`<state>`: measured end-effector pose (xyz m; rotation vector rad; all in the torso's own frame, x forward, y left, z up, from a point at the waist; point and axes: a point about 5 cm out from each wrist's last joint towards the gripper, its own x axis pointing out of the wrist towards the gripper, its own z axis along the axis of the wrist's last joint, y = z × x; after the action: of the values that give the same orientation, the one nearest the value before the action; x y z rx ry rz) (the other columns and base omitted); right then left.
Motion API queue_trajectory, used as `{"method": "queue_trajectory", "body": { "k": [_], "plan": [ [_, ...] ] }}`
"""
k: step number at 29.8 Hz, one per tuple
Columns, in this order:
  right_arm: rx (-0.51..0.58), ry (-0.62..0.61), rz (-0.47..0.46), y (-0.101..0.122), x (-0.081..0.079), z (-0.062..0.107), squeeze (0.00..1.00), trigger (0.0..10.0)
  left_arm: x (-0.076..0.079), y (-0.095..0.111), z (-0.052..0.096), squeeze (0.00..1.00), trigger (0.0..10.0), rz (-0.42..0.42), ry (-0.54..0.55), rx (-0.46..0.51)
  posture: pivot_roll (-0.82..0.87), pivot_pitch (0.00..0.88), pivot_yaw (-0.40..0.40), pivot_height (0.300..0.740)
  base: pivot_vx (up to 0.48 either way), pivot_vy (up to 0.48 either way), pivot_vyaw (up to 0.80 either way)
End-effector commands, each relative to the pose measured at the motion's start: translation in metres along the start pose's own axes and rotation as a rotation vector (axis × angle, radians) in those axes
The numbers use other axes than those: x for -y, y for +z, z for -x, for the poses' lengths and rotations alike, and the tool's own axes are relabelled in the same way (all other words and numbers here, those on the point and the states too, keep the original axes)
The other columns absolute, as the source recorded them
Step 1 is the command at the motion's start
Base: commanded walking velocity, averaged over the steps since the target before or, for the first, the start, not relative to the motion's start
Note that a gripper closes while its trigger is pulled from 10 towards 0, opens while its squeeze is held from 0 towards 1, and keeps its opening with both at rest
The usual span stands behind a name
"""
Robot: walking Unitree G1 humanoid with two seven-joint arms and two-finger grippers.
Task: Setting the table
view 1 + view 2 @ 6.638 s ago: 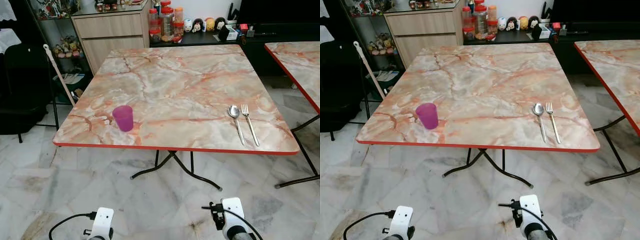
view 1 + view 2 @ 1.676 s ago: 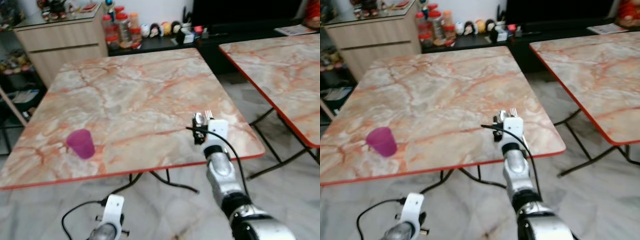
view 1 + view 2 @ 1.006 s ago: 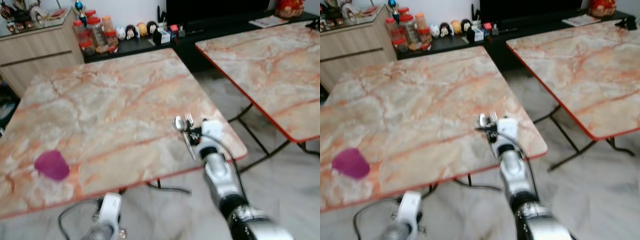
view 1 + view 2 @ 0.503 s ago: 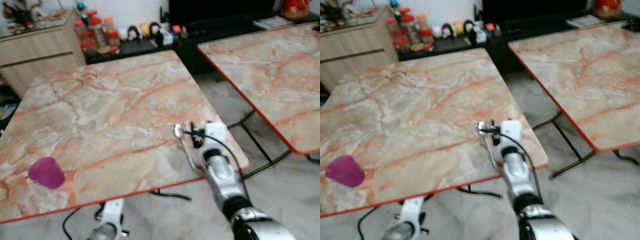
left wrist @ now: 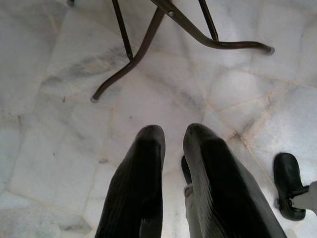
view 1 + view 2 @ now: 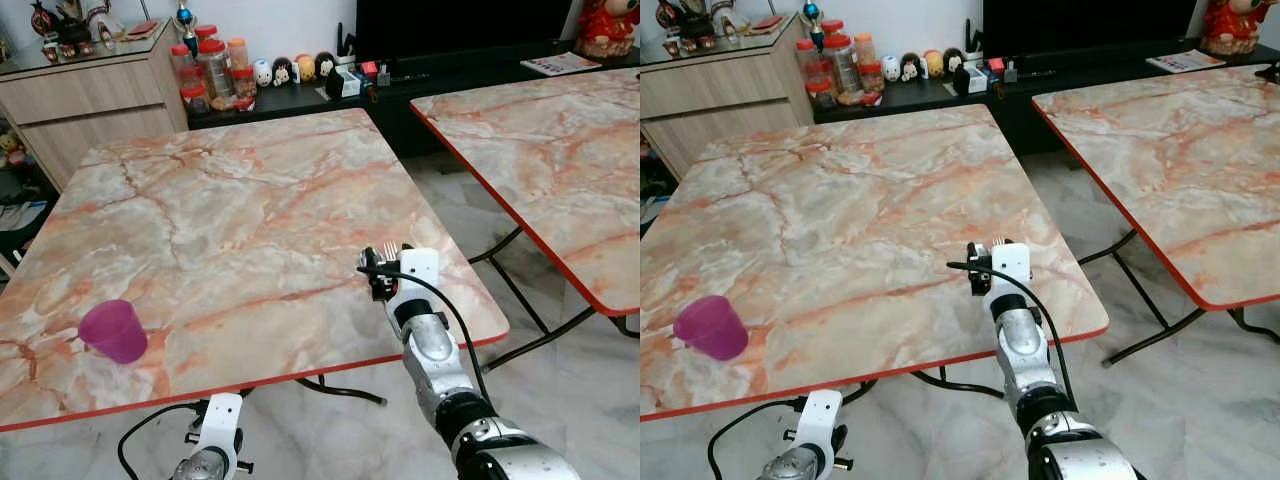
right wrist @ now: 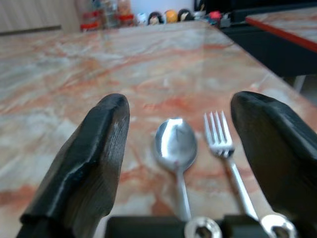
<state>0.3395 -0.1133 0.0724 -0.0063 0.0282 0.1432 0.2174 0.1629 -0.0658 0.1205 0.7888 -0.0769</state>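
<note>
Marble-pattern worktop (image 6: 230,200) with a red edge, second one like it off to my right, cabinet and dark shelf of jars behind.

Right gripper (image 7: 176,148) jaws are spread wide, empty, sitting low over the worktop's near right corner. Between them, dead ahead in the wrist view: spoon (image 7: 175,144) and fork (image 7: 220,136), side by side, just apart, neither touched yet. Both lie flat, handles pointing back toward the jaws, bowl and tines pointing away toward the far edge. So the long axes run along my approach line, not across it. In the head views my wrist covers most of them; only the fork tines poke out past it.

Spoon sits nearer the jaw centreline, fork nearer the right-hand finger. My read: I'm lined up to pick one, likely the spoon, but with both inside the opening a straight close may rake them together. I'd shift or rotate the wrist to pinch across one handle.

Left gripper (image 5: 171,148) hangs idle over the floor by the worktop legs, jaws only narrowly apart, holding nothing.

Purple cup (image 6: 114,331) stands upright near the near left corner, well apart from the cutlery. Looks empty, can't see fully inside.
</note>
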Motion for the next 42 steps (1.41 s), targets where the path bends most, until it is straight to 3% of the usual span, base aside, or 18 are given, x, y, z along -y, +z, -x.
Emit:
{"method": "queue_trajectory", "body": {
  "k": [1, 3, 4, 22, 42],
  "plan": [
    [-0.03, -0.007, -0.04, -0.002, -0.001, -0.001, 1.0, 10.0, -0.003, 0.0, 0.0, 0.0, 10.0, 0.0, 0.006, -0.001, -0.05, 0.0, 0.077, 0.74, 0.0, 0.0, 0.0],
    [-0.043, -0.025, -0.08, -0.002, 0.001, -0.002, 1.0, 10.0, -0.003, 0.0, 0.0, 0.0, 10.0, -0.001, 0.006, -0.002, -0.05, 0.0, 0.077, 0.74, 0.0, 0.0, 0.0],
    [-0.072, -0.032, -0.056, -0.003, 0.002, -0.004, 0.0, 10.0, -0.003, 0.0, 0.0, 0.0, 10.0, -0.001, 0.005, -0.002, -0.05, 0.0, 0.08, 0.74, 0.0, 0.0, 0.0],
    [-0.234, -0.063, -0.039, 0.005, 0.004, -0.02, 0.0, 10.0, 0.0, -0.001, 0.0, 0.0, 10.0, -0.007, -0.009, -0.011, -0.05, 0.0, 0.076, 0.74, 0.0, 0.0, 0.0],
    [-0.356, -0.056, -0.009, -0.007, -0.003, -0.017, 0.0, 10.0, 0.0, -0.002, 0.0, 0.0, 10.0, -0.001, -0.015, -0.019, -0.05, 0.0, 0.076, 0.74, 0.0, 0.0, 0.0]
  ]
}}
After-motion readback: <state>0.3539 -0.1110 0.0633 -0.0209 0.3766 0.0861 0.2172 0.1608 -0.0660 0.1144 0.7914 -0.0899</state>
